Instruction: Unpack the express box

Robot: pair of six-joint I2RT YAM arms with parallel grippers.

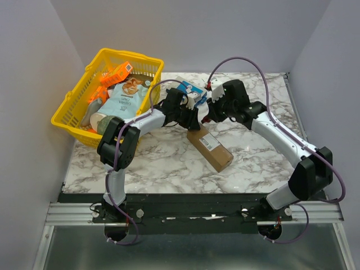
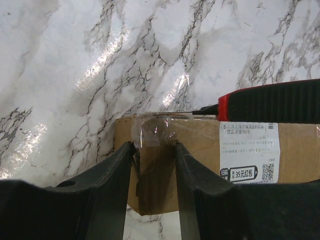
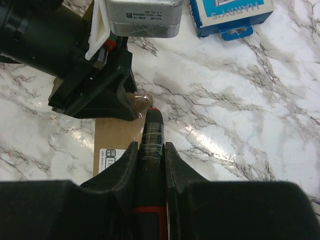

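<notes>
The express box (image 1: 209, 145) is a long brown carton with a white label, lying slantwise mid-table. My left gripper (image 1: 193, 119) stands over its far, taped end. In the left wrist view its fingers (image 2: 120, 165) are apart, tips down on the carton's top (image 2: 200, 145) either side of the clear tape. My right gripper (image 3: 150, 145) is shut on a black-and-red cutter (image 3: 152, 125). The cutter's tip sits at the carton's far end edge (image 3: 112, 135), beside the left fingers (image 3: 107, 97). The cutter (image 2: 270, 102) also shows in the left wrist view, along the carton's far edge.
A small blue-and-white box (image 1: 190, 91) lies just behind both grippers and shows in the right wrist view (image 3: 230, 15). A yellow basket (image 1: 67, 115) holding orange items and a pale blue bag stands at the back left. Grey walls close both sides.
</notes>
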